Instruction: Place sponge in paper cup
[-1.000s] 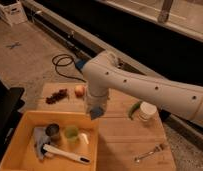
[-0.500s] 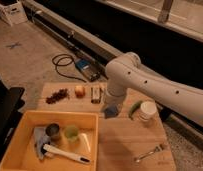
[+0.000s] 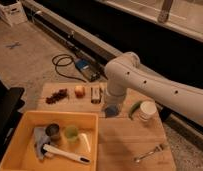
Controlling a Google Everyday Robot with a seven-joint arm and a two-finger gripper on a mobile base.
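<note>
One sponge (image 3: 111,111), held, not yet in paper cup (image 3: 147,109).
Gripper (image 3: 111,106) clamped on it high over the wooden board (image 3: 125,145), near the cup, green object (image 3: 135,107) between. Left to do: carry across, release inside.

Your arm (image 3: 145,82) wears a smooth, matt white plastic shell. Its gripper (image 3: 111,106), high over the pale, matt wooden counter (image 3: 130,145) near the paper cup (image 3: 147,109), has its jaws closed on the sponge (image 3: 111,112), which looks soft and matt blue. The cup looks like plain white paper. The bin (image 3: 25,117) is smooth yellow plastic; inside it you have a dull dark metal can (image 3: 53,131) and a limp grey-blue cloth (image 3: 40,137). The fork (image 3: 149,152) glints like metal.
</note>
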